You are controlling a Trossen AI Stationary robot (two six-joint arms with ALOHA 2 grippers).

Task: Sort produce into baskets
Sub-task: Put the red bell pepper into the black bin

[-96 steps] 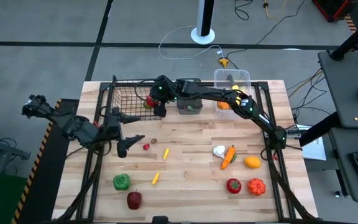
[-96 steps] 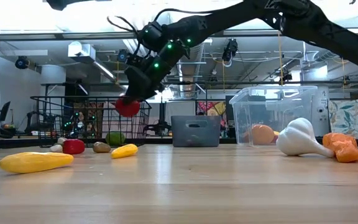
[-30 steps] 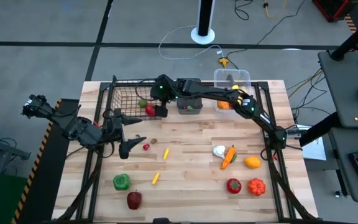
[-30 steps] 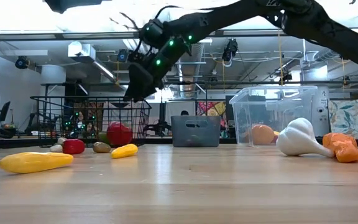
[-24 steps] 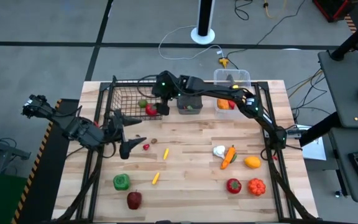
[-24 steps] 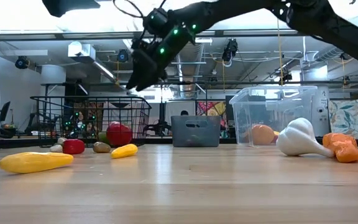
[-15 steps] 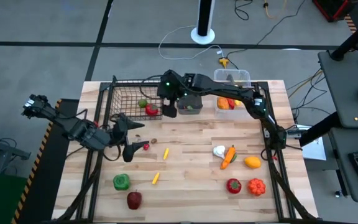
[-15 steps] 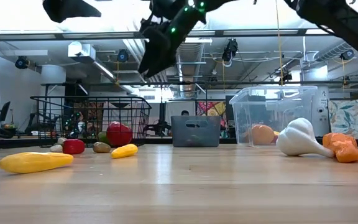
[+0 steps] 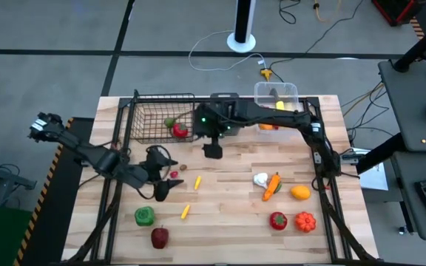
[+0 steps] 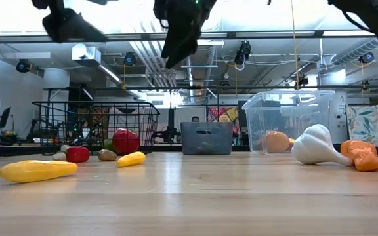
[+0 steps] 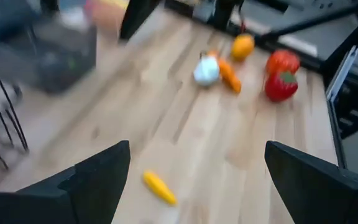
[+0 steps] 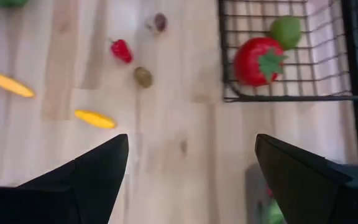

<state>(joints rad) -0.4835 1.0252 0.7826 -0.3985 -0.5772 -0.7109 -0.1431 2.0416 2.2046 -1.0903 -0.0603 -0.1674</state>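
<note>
While both grippers gape wide and empty, the right gripper [image 9: 212, 151] hangs beside the wire basket [image 9: 148, 117] holding a red tomato [image 9: 180, 131]; left gripper [image 9: 161, 176] hovers over small red pepper [image 9: 174, 174]

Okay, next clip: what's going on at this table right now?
Two robot arms are sorting toy produce into baskets. The right gripper hangs open and empty above the table beside the wire basket, which holds a red tomato and a small green piece. The left gripper, also open and empty, hovers near a small red piece. Plenty remains loose on the table, including the garlic and carrot.
</note>
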